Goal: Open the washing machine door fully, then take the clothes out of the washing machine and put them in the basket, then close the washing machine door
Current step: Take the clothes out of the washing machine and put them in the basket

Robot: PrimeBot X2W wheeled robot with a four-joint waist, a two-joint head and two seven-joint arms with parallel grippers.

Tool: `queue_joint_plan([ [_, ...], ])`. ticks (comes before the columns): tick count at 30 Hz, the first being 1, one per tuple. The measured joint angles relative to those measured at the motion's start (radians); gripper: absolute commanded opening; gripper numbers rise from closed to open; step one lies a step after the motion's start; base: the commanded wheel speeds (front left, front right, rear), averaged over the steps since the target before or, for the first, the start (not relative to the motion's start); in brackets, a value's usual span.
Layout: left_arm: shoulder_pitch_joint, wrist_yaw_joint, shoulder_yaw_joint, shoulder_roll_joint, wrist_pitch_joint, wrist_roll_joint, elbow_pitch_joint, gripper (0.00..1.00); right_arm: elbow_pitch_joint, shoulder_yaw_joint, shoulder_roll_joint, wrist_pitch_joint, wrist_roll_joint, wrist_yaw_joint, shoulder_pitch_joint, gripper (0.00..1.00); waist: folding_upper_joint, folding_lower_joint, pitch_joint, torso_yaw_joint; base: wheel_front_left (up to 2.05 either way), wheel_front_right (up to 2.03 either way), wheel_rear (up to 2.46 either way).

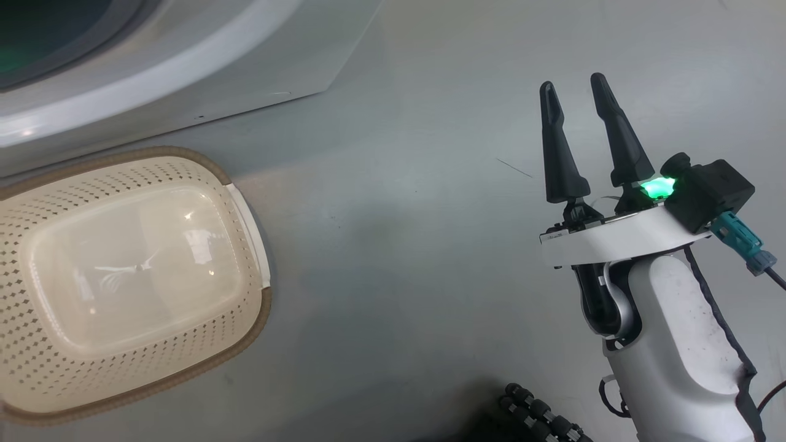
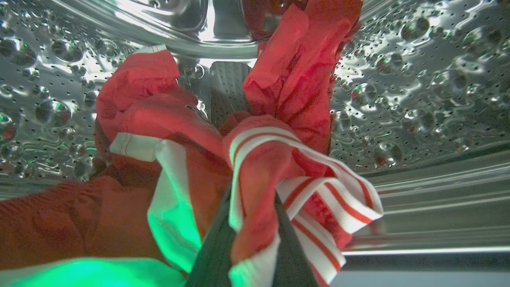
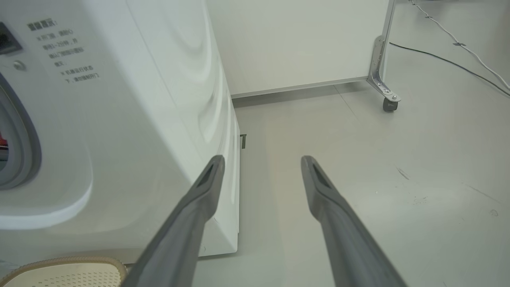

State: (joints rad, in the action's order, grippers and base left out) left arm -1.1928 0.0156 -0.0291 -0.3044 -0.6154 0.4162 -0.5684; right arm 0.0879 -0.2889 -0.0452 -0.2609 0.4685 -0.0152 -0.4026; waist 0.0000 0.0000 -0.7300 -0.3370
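Inside the steel drum, the clothes [image 2: 287, 79], red fabric with white striped trim, lie bunched up. My left gripper [image 2: 253, 199] is shut on a fold of them, and cloth drapes over its fingertips. The washing machine [image 3: 139, 99] is white, with its grey-ringed drum mouth [image 3: 24, 151] at the left edge; its front also crosses the upper left of the head view [image 1: 184, 55]. The washing machine door is out of view. The cream basket [image 1: 61, 184] with a brown rim sits on the floor below the machine, nothing in it. My right gripper [image 1: 574, 83] hangs open over bare floor to the right [image 3: 263, 159].
A white panel on a caster wheel [image 3: 384, 103] stands behind the machine's right side. Cables [image 3: 458, 63] run along the floor at the far right. The basket's corner [image 3: 71, 271] shows at the machine's foot. Grey floor [image 1: 399, 245] lies between basket and right arm.
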Motion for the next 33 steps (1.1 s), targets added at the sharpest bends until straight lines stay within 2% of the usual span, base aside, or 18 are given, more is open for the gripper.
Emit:
queue_joint_plan([
  [18,0.198,-0.002,-0.006,0.109,0.385,-0.032,0.074,0.0,0.024,0.047,0.0,0.0,-0.076,-0.003,0.022,1.0,0.0,0.0,0.071,0.064,0.0,0.0,0.0],
  [33,0.386,-0.03,-0.02,0.172,0.675,-0.079,0.154,0.0,0.055,0.077,-0.001,0.0,-0.126,-0.014,0.086,1.0,0.0,0.0,0.171,0.127,0.0,0.0,0.0],
])
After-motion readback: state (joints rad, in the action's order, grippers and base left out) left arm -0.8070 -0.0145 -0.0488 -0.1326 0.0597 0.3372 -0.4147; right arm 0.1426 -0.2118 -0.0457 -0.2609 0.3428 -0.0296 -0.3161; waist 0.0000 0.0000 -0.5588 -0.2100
